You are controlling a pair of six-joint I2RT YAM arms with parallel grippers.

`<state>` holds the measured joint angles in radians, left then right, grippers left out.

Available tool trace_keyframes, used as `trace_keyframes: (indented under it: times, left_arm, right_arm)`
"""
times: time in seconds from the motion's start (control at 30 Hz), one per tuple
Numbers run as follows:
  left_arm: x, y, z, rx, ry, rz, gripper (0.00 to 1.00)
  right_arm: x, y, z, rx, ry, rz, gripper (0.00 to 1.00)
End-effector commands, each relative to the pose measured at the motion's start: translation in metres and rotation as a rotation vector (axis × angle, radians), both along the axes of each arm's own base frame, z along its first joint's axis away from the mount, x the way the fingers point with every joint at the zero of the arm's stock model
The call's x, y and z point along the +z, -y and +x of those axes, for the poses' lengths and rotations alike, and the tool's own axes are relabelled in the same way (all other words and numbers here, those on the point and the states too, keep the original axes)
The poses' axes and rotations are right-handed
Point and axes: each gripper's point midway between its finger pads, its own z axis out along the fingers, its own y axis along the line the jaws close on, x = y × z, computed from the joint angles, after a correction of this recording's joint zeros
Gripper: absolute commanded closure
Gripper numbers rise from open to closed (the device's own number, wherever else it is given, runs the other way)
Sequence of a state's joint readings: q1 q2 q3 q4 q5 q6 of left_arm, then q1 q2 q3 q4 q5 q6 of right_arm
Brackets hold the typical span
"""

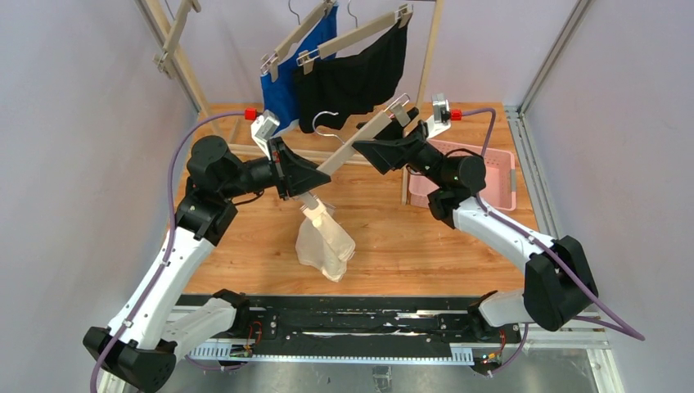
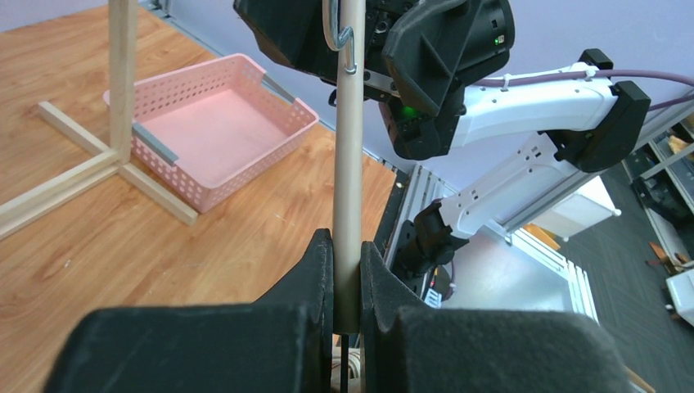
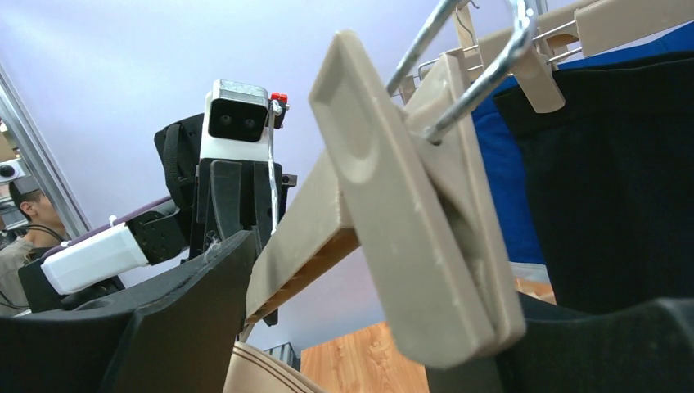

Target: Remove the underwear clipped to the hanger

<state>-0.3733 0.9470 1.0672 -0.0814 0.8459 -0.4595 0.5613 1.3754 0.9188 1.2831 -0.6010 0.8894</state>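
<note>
Seen from above, the left hand (image 1: pixel 315 182) is clamped on the lower half of a tilted beige plastic clip hanger (image 1: pixel 360 135). The cream-beige cloth briefs (image 1: pixel 327 244) hang from the hanger's low end over the wooden surface (image 1: pixel 409 237). The right hand (image 1: pixel 368 150) is at the hanger's raised half. Behind them, bright blue cloth briefs (image 1: pixel 282 92) and black cloth shorts (image 1: pixel 356 78) are clipped to two more hangers on the wooden rack (image 1: pixel 182 61). A pink perforated plastic basket (image 1: pixel 495 176) lies on the surface beside the right arm.

Only the left wrist view shows the grip closely: both fingers (image 2: pixel 319 270) press against the hanger's bar, which runs up towards the right hand, with the basket off to one side.

Only the right wrist view shows the right hand's fingers (image 3: pixel 188 327) standing wide apart, with one of the hanger's clips (image 3: pixel 425 246) between them. Whether the clip touches either finger cannot be told. A strip of cream cloth shows at that view's bottom edge, and the blue and black cloth hang close behind
</note>
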Motion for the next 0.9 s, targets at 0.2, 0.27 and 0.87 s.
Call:
trace_keyframes:
  times: [0.2,0.27,0.87]
  left_arm:
    - [0.014,0.012,-0.003,-0.021,0.051,-0.052,1.0]
    - [0.012,0.014,-0.002,-0.025,0.041,-0.051,1.0]
    - [-0.032,0.004,0.001,0.057,0.015,0.058,0.52]
  right_arm:
    - [0.016,-0.006,-0.009,0.023,0.063,0.001,0.82]
    - [0.016,-0.008,-0.011,0.032,0.065,-0.004,0.95]
    - [0.029,0.002,-0.029,0.019,0.085,-0.026,0.99]
